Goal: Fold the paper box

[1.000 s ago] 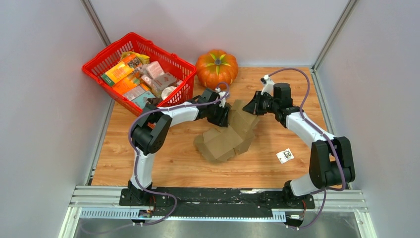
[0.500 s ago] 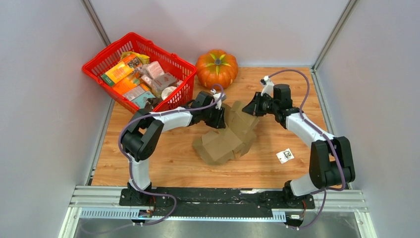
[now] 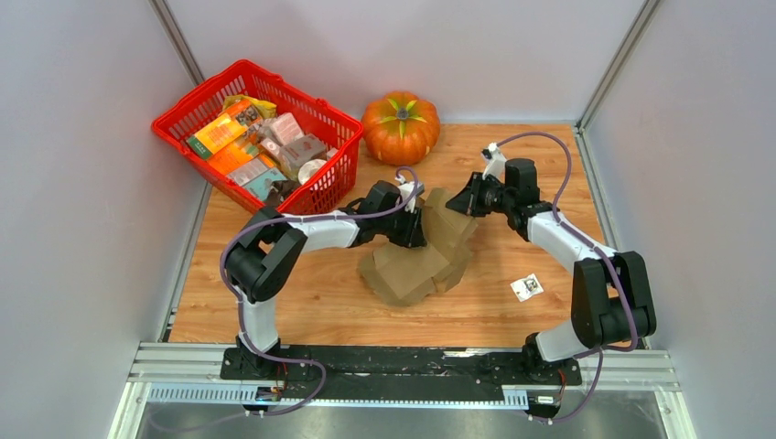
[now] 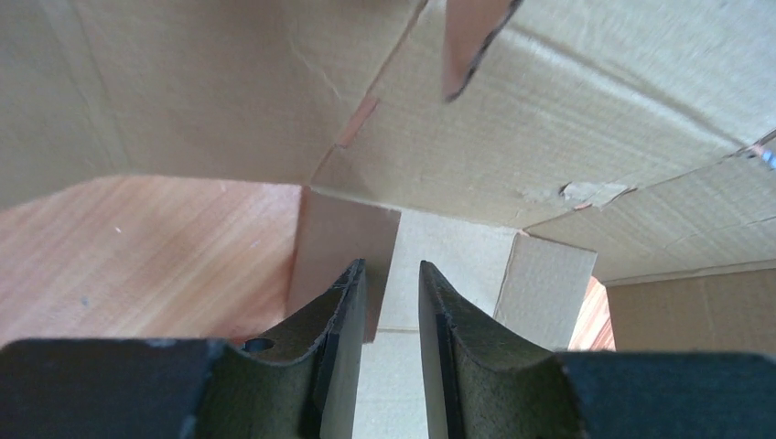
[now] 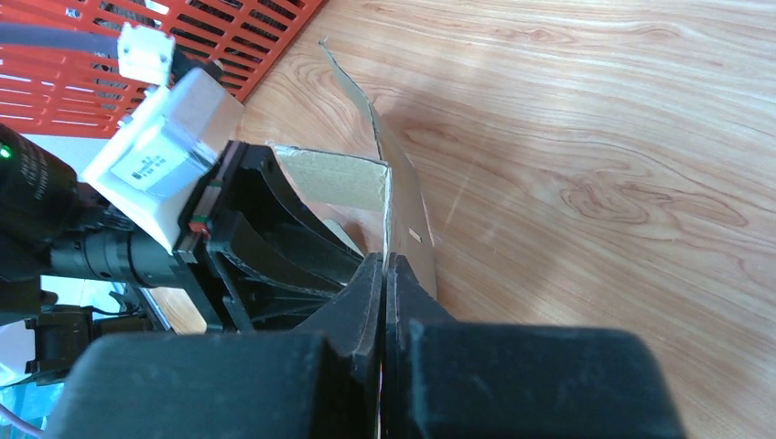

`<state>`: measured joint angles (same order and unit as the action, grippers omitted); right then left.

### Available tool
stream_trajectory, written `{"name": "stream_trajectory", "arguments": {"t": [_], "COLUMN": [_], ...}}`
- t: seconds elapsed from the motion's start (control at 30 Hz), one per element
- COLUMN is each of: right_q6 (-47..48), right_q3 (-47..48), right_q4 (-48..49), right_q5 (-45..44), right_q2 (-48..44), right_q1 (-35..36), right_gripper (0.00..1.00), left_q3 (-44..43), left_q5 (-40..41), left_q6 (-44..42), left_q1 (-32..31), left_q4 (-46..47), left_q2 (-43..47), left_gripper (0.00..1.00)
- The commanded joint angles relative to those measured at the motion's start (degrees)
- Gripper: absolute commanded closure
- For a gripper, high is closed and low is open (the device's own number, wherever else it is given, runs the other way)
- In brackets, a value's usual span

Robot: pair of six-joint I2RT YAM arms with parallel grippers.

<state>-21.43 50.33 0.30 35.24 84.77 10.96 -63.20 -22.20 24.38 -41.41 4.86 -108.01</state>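
Paper box (image 3: 412, 265) in right end effector (image 5: 385, 270)

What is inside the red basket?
Colourful printed packages are piled in the red basket, orange, pink and teal ones. Anything under the pile is covered.

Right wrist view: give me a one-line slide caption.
Right gripper shut on a raised flap of the paper box over the wooden table, red basket behind.
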Motion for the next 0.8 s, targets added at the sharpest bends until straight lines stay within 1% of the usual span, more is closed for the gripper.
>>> {"name": "stream_trajectory", "arguments": {"t": [0.0,0.17,0.23,0.33,0.43,0.47,0.5,0.53,0.63,0.77], "right_q6": [-0.89,-0.54,0.42,2.53,4.38,4.64,4.9,5.52,7.36,9.03], "right_q3": [-0.76,-0.84,-0.76,-0.67,-0.32,-0.32,-0.49,-0.49,-0.75,-1.19], "right_q4": [3.66,3.4,2.61,0.94,-0.03,-0.12,-0.03,-0.12,-1.79,-1.7], "right_q5": [0.7,0.62,0.62,-0.35,-1.58,-1.93,-1.93,-1.67,-1.05,-1.67], "right_q2": [-1.19,-1.19,-1.45,-2.94,-4.0,-4.17,-4.35,-4.35,-4.79,-5.32], "right_q1": [0.2,0.82,1.43,1.96,2.4,2.31,2.4,2.4,2.66,2.84], "right_gripper": [1.0,1.0,1.0,1.0,1.0,1.0,1.0,1.0,1.0,1.0], "left_q3": [3.25,4.92,5.02,4.58,3.96,3.44,3.26,3.34,3.87,2.03], "left_q5": [0.22,0.93,1.1,3.91,6.02,7.07,7.69,8.48,9.98,12.35], "left_q6": [2.95,4.44,4.27,-0.2,-5.56,-6.27,-6.71,-7.15,-6.98,-7.24], "left_q1": [-1.39,-2.01,-1.92,-1.92,-1.31,-0.61,-0.08,0.36,3.26,7.3], "left_q4": [7.0,8.67,8.15,3.07,-1.77,-2.92,-4.5,-4.51,-6.97,-10.4], "left_q2": [0.34,-1.59,-1.42,3.4,11.21,12.37,13.51,15.35,16.95,16.07], "left_gripper": [0.64,0.64,0.61,0.52,0.46,0.45,0.41,0.41,0.41,0.41]}}
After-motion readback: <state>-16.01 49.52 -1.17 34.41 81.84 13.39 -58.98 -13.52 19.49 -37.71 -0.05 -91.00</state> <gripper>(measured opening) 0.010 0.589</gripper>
